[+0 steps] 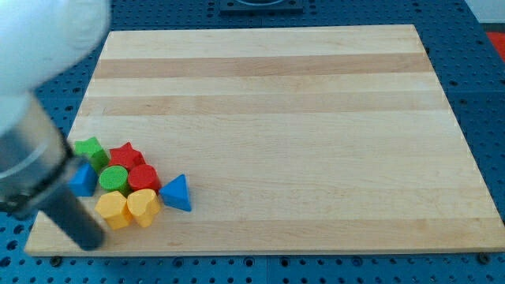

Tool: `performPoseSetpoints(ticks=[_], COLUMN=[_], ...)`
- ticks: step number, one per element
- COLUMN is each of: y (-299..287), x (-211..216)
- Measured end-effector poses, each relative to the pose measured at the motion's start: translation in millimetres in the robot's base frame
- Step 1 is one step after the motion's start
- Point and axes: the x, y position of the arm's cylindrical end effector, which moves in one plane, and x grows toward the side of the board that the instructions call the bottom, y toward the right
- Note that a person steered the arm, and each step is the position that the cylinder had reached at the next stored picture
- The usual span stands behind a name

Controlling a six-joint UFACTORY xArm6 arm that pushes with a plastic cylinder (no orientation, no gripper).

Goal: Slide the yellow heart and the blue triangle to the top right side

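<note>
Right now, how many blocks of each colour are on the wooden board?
Green: 2, the green star and the green cylinder
Red: 2, the red star and the red block
Blue: 2, the blue block and the blue triangle
Yellow: 2, the yellow block and the yellow heart
Total: 8

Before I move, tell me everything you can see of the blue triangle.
The blue triangle is a small solid block of glossy, painted-looking blue, lying flat on the wooden board near the view's bottom left. One corner points toward the view's top. It sits at the right edge of the block cluster, its left side close to or touching the yellow heart, with the red cylinder just up-left. Nothing lies on its right. My tip is left of the cluster, not touching the triangle.
</note>
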Motion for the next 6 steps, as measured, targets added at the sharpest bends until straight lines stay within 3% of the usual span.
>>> performPoseSetpoints(ticks=[1, 3, 4, 5, 6], y=[-8, 119, 133, 130, 141], x=[-8, -27, -61, -49, -73])
